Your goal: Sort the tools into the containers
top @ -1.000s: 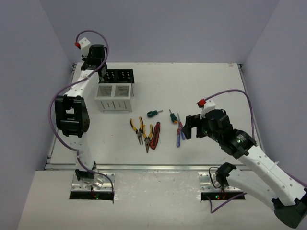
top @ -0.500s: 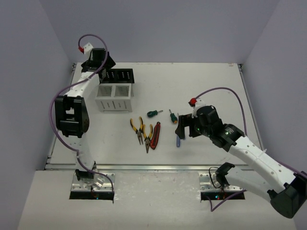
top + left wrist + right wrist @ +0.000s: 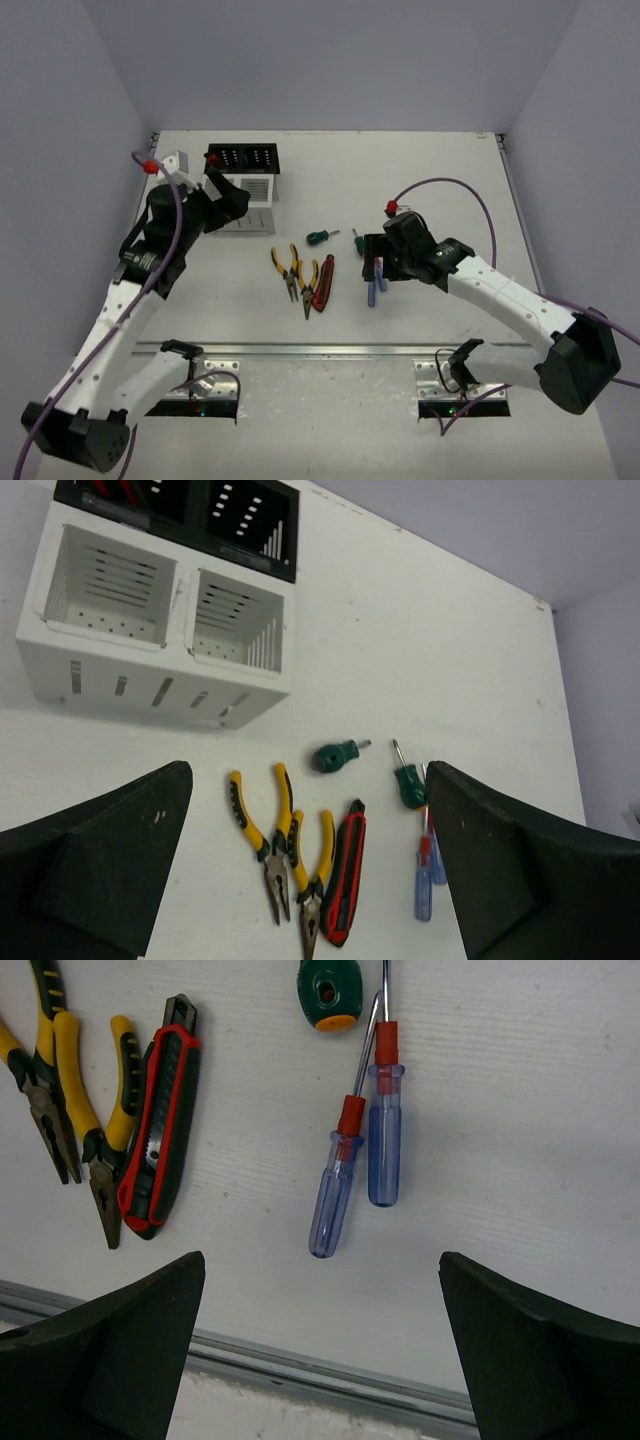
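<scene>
my right gripper (image 3: 320,1258) hangs wide open and empty over the two blue screwdrivers (image 3: 383,1140), which lie just right of the cutter (image 3: 158,1120). my left gripper (image 3: 308,775) is spread just as wide with nothing in it, looking down on the whole spread. the pliers (image 3: 85,1110) lie just left of the cutter. the white bin (image 3: 150,685) and black bin (image 3: 250,540) stand well beyond it and to its left.

the trouble i expect is with the blue pair. they touch, one shaft lying against the other's red collar. if i close across both, i may pinch two at once, or catch one and flick the other aside. their handles are round and the table (image 3: 520,1160) looks smooth, so i judge a nudge could roll one away. a green screwdriver (image 3: 330,988) sits just past their tips, right of the cutter, and a deep reach could knock it too. if i come down off-centre, a finger could land on a handle rather than beside it. the bins are far over on the cutter's left, so carrying across risks crowding my left arm.
</scene>
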`<state>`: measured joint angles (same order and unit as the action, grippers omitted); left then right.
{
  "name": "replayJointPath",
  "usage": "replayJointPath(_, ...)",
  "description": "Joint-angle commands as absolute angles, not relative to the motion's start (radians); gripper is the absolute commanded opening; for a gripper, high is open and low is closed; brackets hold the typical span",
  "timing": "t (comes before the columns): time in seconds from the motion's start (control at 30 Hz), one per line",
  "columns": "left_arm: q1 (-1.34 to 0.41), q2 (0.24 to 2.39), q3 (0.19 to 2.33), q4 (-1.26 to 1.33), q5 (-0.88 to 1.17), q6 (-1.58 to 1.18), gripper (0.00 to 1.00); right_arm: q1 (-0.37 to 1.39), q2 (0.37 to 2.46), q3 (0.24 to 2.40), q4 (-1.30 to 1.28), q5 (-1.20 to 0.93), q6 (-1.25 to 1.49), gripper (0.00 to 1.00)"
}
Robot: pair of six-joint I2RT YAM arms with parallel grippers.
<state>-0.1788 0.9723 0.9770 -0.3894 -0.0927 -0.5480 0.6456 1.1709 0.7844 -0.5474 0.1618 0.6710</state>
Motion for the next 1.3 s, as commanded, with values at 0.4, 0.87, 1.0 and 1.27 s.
replayJointPath(0.4, -0.211, 0.67, 0.817, -0.52, -0.119, -0.338, 1.0, 0.985, 1.549, 1.102, -0.683, 0.543, 0.98, 0.99)
replayJointPath(0.87, -0.267, 0.508, 0.798, -0.532, -0.221, -0.37, 1.0, 1.034, 1.759, 1.144, -0.569, 0.52, 1.095, 0.91)
replayJointPath(1.0, -0.267, 0.529, 0.799, -0.529, -0.204, -0.368, 1.0, 1.035, 1.777, 1.124, -0.536, 0.523, 1.105, 0.82)
replayJointPath(1.27, -0.268, 0.536, 0.799, -0.531, -0.202, -0.367, 1.0, 1.035, 1.818, 1.131, -0.479, 0.504, 1.092, 0.77)
